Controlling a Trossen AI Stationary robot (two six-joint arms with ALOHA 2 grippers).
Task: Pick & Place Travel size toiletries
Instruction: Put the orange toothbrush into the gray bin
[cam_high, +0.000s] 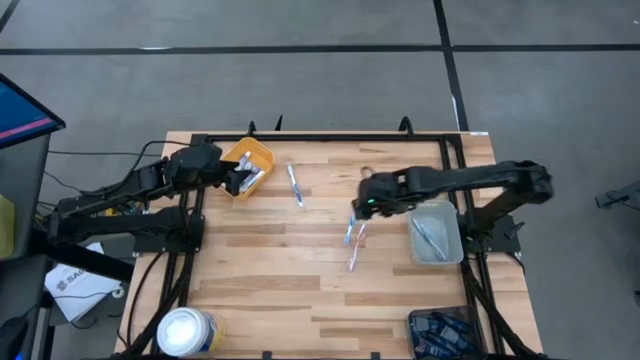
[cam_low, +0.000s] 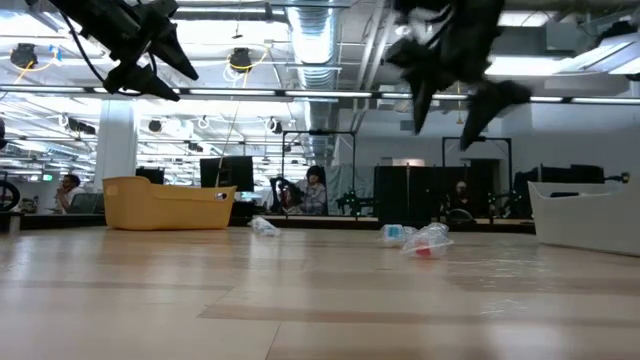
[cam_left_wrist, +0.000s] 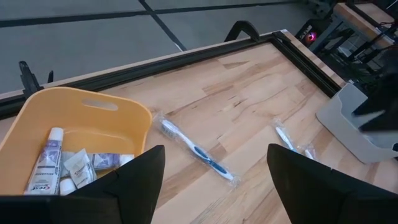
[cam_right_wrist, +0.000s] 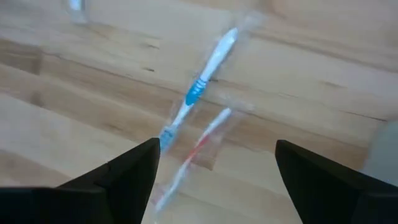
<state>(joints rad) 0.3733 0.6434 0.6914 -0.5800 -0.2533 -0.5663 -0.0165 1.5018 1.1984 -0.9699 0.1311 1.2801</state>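
Wooden table (cam_high: 260, 290), from above: right hand (cam_high: 362, 206) spread, empty, well above two wrapped toothbrushes (cam_high: 353, 240). Left hand (cam_high: 240, 181) spread over yellow bin (cam_high: 256, 155). Right wrist: blue toothbrush (cam_right_wrist: 202, 81), red toothbrush (cam_right_wrist: 199, 146) lying between fingers (cam_right_wrist: 124, 180), untouched.

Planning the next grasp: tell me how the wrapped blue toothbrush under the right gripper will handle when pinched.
The blue toothbrush is long and thin, so it is probably light and stiff. Its clear wrapper looks glossy, so the fingers may slip or catch only film. It lies flat on the table beside a red toothbrush, so the open right gripper might nudge both.
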